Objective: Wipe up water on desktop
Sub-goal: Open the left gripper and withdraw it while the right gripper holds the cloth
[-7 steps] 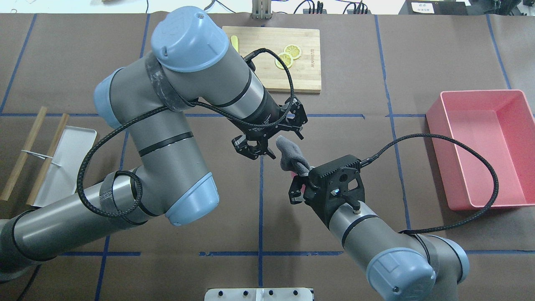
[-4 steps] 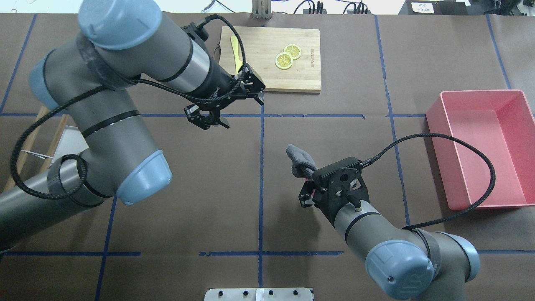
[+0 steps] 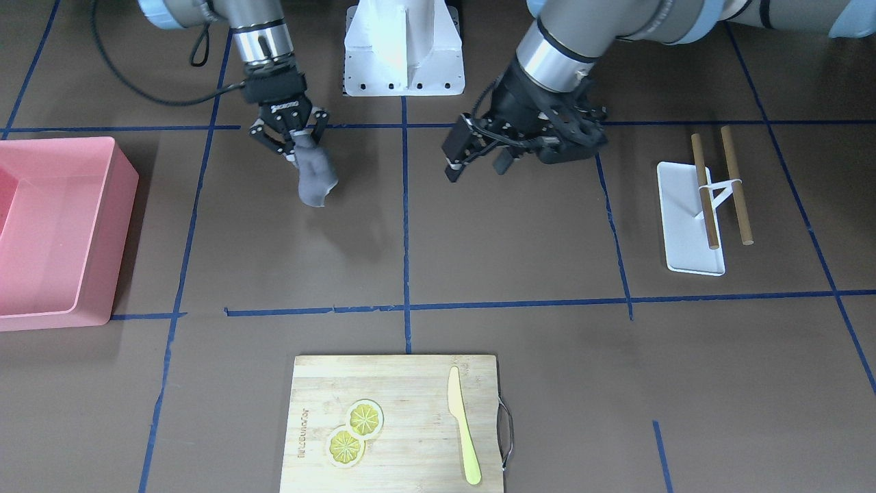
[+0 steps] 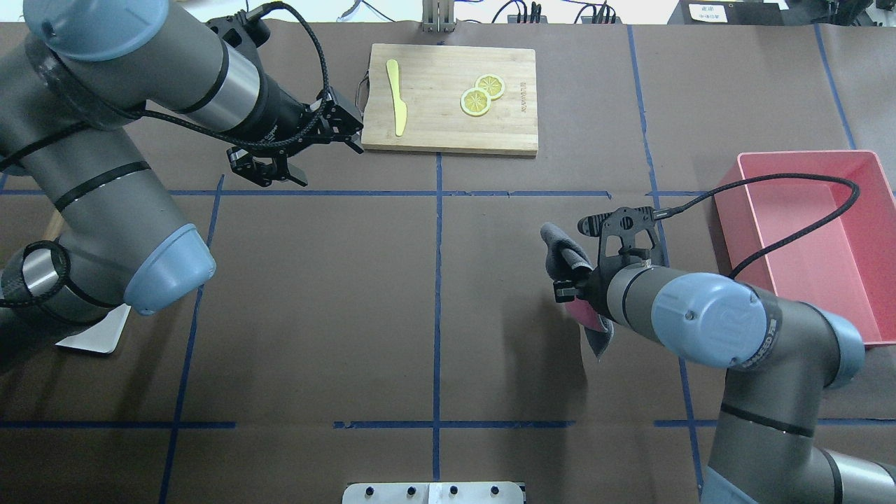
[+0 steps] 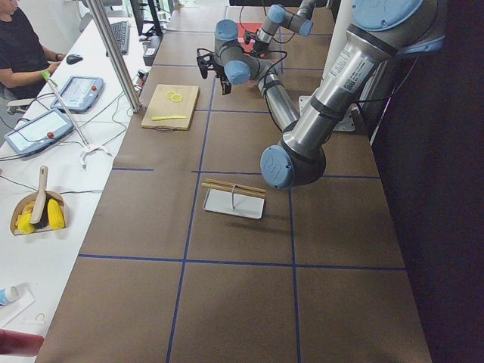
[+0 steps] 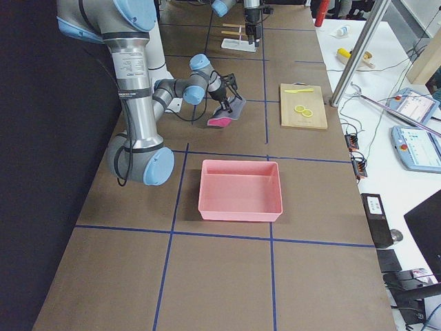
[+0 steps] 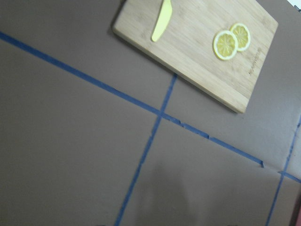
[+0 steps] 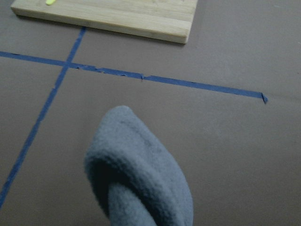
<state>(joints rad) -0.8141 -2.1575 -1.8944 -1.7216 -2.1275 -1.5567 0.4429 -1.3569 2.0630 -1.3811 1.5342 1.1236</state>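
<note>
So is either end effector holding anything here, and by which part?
The right end effector pinches the gray cloth by one end; the rest hangs down. The left end effector is open and empty.

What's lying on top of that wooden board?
Two lemon slices and a yellow knife lie on the wooden board. Whatever is under the board is hidden; it covers that patch of desktop.

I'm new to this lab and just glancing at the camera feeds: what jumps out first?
The right gripper, near the middle of the desktop, pinches a dangling grey cloth. On the robot's right sits a big pink bin, and at the far edge a cutting board carries two lemon slices and a yellow knife.
</note>
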